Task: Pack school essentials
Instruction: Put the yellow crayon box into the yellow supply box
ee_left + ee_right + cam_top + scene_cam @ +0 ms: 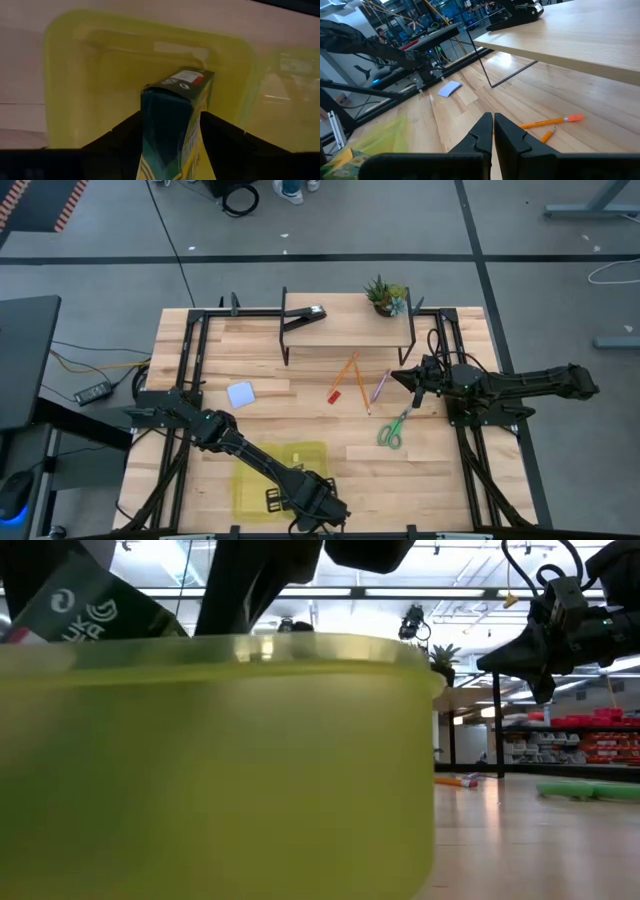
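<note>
A translucent yellow-green bin [250, 480] sits at the table's [330, 455] 7 o'clock edge. The left gripper [167, 132] hangs over its hollow, fingers [117, 135] on either side of the crayon box [172, 120]; whether they pinch it I cannot tell. Nothing else shows in the bin.

At 3 o'clock the right gripper [493, 131] hovers, fingers pressed together, holding nothing. Bare boards surround the pale block [241, 394], orange pencil [344, 373], pink-purple pencil [381, 386] and green-handled scissors [392, 431]. A raised shelf [350, 330] spans 12 o'clock.
</note>
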Robot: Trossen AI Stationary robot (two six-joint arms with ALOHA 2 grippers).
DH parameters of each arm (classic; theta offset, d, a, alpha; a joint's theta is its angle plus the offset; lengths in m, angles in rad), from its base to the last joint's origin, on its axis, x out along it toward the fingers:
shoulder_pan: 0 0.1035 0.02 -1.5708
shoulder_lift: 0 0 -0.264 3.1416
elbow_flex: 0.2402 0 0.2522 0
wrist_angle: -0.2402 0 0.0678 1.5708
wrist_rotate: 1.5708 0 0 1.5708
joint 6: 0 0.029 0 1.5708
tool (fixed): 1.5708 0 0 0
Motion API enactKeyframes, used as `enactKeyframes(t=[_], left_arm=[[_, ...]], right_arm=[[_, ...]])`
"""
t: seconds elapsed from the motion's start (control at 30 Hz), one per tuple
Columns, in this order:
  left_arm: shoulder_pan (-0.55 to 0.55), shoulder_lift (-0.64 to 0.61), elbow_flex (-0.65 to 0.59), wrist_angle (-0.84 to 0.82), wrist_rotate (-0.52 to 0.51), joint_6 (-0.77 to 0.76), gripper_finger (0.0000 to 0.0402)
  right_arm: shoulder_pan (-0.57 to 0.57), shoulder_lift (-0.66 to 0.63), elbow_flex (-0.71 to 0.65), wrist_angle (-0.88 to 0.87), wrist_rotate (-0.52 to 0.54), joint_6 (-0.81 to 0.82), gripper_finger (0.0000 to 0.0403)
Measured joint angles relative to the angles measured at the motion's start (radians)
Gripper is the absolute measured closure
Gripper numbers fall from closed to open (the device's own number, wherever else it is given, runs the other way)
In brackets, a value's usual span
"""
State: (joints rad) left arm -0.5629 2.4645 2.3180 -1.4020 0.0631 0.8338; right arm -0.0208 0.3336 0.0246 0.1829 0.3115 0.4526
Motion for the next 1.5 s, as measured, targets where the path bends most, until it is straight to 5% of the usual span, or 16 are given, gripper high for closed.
enactKeyframes(t=[0.53,0.77,1.03,1.5], left_arm=[[-0.009,-0.002,0.0,0.029,-0.116,-0.043,0.0102],[-0.038,-0.002,0.0,0.009,-0.285,-0.175,0.0083],[-0.054,-0.002,0.0,-0.07,-0.429,-0.39,0.0132],[0.015,-0.003,0.0,-0.153,-0.437,-0.649,0.0255]], right_arm=[[0.0,0.0,0.0,0.0,0.001,0.0,0.038],[0.0,0.0,0.0,0.0,0.0,0.0,0.038],[0.0,0.0,0.0,0.0,0.0,0.013,0.038],[0.066,0.0,0.0,0.008,0.002,0.019,0.038]])
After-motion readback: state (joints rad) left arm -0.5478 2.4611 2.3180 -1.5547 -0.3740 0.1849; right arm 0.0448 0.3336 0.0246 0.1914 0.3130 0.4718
